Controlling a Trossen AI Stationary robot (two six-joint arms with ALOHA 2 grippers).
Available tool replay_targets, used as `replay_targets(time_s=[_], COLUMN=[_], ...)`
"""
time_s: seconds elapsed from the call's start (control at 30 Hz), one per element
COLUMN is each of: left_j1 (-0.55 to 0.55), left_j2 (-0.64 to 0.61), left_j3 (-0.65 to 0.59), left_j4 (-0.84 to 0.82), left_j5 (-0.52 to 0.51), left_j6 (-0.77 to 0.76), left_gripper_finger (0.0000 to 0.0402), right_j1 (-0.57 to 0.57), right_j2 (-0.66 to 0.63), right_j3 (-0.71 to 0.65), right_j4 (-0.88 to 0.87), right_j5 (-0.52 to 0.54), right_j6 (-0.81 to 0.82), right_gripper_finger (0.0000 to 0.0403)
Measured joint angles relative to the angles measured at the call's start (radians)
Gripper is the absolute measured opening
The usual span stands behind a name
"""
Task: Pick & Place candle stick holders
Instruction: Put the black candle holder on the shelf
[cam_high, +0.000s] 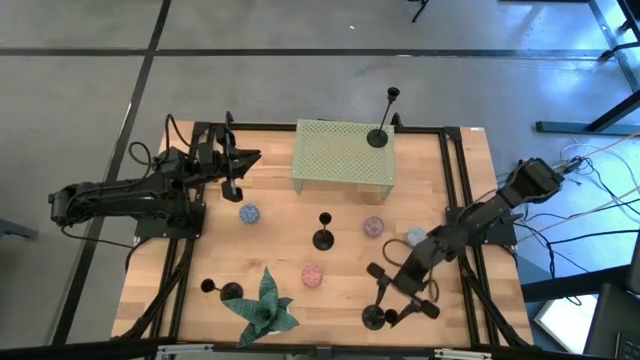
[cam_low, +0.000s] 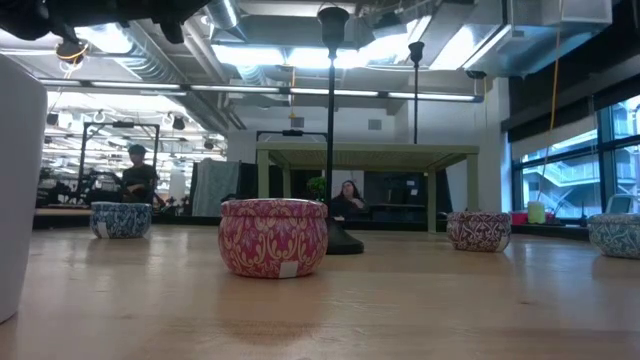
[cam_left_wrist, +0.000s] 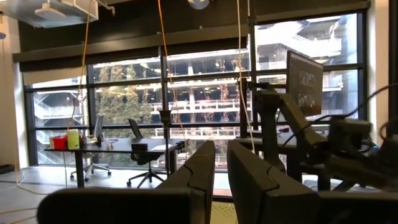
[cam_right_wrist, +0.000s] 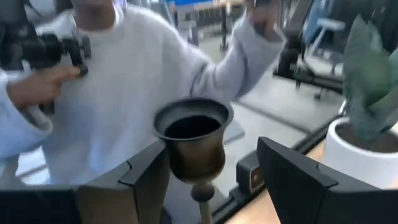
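Observation:
Several black candle stick holders show in the high view. One stands on the green perforated stand (cam_high: 378, 137), one at the table's middle (cam_high: 323, 238), one beside the green plant (cam_high: 230, 291), and one at the near right (cam_high: 373, 318). My right gripper (cam_high: 386, 303) is open at this near-right holder. In the right wrist view its fingers stand on either side of the holder's dark cup (cam_right_wrist: 191, 138), with the stem (cam_right_wrist: 202, 200) below. My left gripper (cam_high: 240, 166) is shut and empty at the far left, above the table. My right gripper is open around the holder's top cup (cam_right_wrist: 168, 146), coming level toward the table's near edge. The cup sits close against one finger (cam_right_wrist: 144, 180) and apart from the other (cam_right_wrist: 298, 180). I cannot tell whether that finger touches it.
Small patterned tins lie about the table: blue (cam_high: 249, 213), pink (cam_high: 312, 275), mauve (cam_high: 373, 227) and pale blue (cam_high: 414, 237). The plant (cam_high: 265, 310) in a white pot (cam_right_wrist: 367, 155) stands at the near edge. A person in a grey sleeve (cam_right_wrist: 124, 81) stands just beyond the near edge.

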Motion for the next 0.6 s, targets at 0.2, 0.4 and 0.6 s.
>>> replay_targets(time_s=[0.2,0.4,0.6], left_j1=[0.000,0.000,0.000], left_j2=[0.000,0.000,0.000], left_j3=[0.000,0.000,0.000], left_j4=[-0.006,-0.006,-0.006], left_j5=[0.000,0.000,0.000], left_j6=[0.000,0.000,0.000], left_gripper_finger=[0.0037,0.0037,0.0037], right_j1=[0.020,0.025,0.025], right_j2=[0.041,0.042,0.042], right_j3=[0.110,0.121,0.122], right_j4=[-0.158,-0.231,-0.248], right_j5=[0.000,0.000,0.000], right_j6=[-0.055,-0.062,-0.062], right_gripper_finger=[0.0239,0.0228,0.0187])
